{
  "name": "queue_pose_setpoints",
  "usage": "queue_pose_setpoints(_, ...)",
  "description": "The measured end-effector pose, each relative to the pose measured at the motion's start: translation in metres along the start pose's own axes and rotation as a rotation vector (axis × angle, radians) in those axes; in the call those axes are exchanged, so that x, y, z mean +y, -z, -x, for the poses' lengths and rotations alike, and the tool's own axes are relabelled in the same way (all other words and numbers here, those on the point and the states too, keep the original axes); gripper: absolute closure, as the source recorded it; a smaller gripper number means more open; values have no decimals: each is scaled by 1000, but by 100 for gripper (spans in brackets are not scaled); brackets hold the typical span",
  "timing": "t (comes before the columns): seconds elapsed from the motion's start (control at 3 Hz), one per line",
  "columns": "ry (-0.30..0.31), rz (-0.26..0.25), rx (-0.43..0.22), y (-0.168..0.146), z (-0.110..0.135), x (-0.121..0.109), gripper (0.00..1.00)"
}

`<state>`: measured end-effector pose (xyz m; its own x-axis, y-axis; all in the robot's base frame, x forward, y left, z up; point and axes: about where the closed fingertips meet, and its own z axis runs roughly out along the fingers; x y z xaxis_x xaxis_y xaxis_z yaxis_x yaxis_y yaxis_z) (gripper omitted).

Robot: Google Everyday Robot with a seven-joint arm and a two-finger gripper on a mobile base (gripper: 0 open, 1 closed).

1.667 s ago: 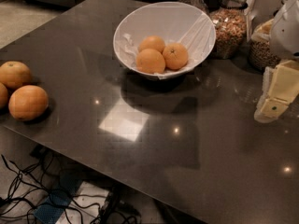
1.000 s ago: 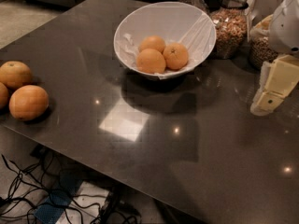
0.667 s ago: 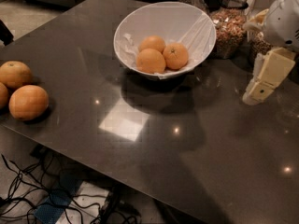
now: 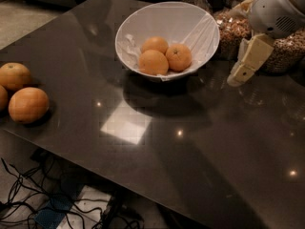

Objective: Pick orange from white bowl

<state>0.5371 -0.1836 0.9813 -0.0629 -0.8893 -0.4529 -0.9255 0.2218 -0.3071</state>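
The white bowl (image 4: 143, 18) stands at the back middle of the dark table, lined with crumpled white paper. Three small oranges lie in it. The orange (image 4: 179, 57) with a dark stem dot is the right one; two plain ones (image 4: 153, 62) (image 4: 155, 44) lie to its left. My gripper (image 4: 237, 79) hangs at the right, cream-coloured, just right of the bowl's rim and above the table. It holds nothing that I can see.
Three bigger oranges (image 4: 28, 104) (image 4: 14, 75) lie at the table's left edge. Bags or jars of nuts (image 4: 233, 30) (image 4: 286, 56) stand behind the gripper at the back right. The table's front edge (image 4: 95, 175) drops to a floor with cables (image 4: 28, 199).
My gripper has moved left and toward the back, closer to the bowl's right rim. The oranges and the bowl have not moved.
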Motion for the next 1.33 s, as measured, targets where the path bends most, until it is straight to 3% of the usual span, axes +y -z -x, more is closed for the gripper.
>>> queue_pose_setpoints(0.67,-1,-5,-20,-2,3,-1,0)
queue_pose_setpoints(1.33,-59,-69,-116,-26,3,-39,0)
